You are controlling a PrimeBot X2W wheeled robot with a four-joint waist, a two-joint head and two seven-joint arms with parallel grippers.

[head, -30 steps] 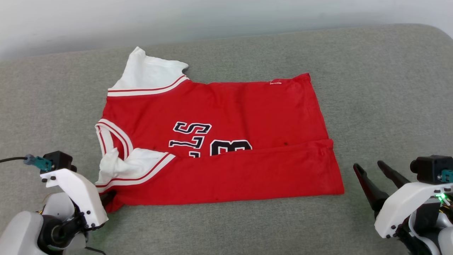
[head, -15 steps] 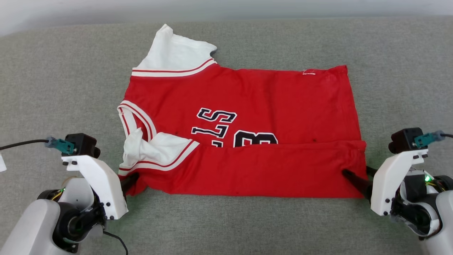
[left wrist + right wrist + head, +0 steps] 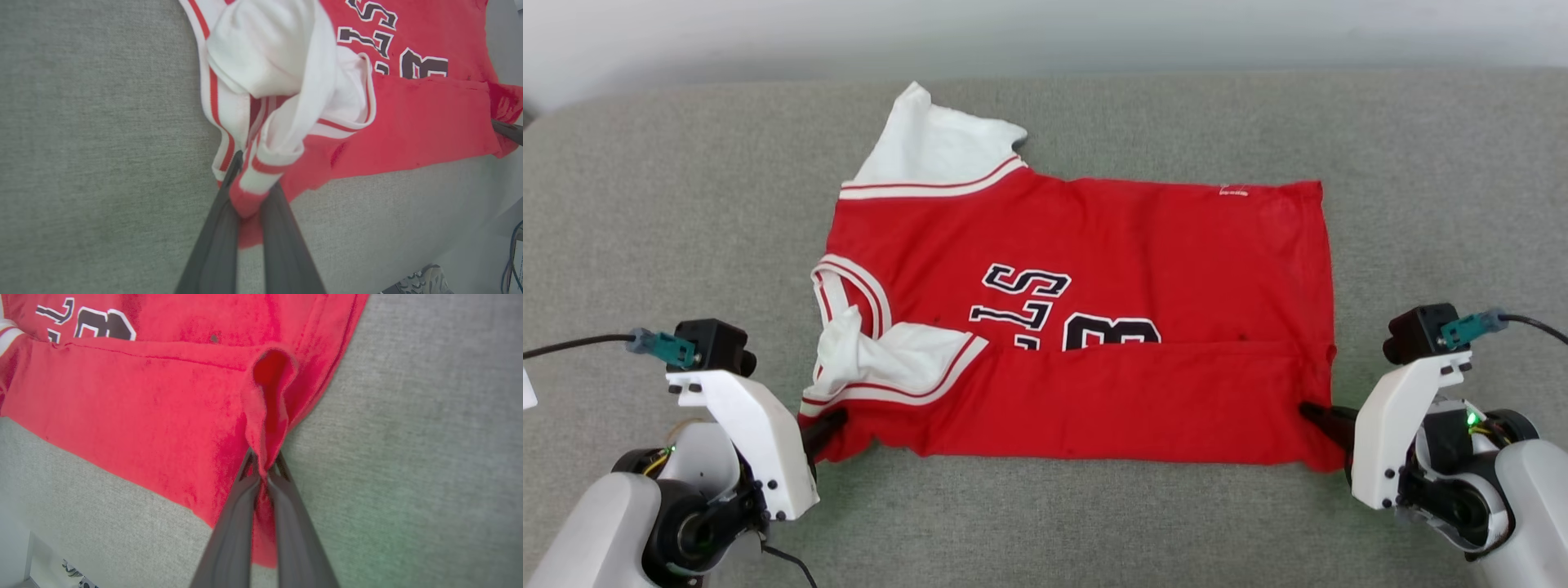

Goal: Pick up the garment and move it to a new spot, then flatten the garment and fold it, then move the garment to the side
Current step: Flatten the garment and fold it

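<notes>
1. The right hand (image 3: 1313, 411), spread and well clear of the cloth a second ago, is now pressed together on the near right hem corner of the garment (image 3: 1094, 245); the left hand (image 3: 837, 418) stays pinched on the near left corner; the head camera has also shifted.
2. The red jersey lies flat on the grey fabric surface (image 3: 1421, 204) between the two hands; its near strip is folded over the lower part of the black lettering.
3. The right hand's pinch looks deep, taking a gathered fold of red cloth; a quick lift could still pull the cloth free.
4. The left hand clamps striped sleeve trim and red body cloth bunched together; the crumpled white sleeve (image 3: 874, 359) may ride along and spoil the next fold.
5. Uneven lifting by the two hands could skew the fold line; the soft jersey may stretch or sag in the middle.
</notes>
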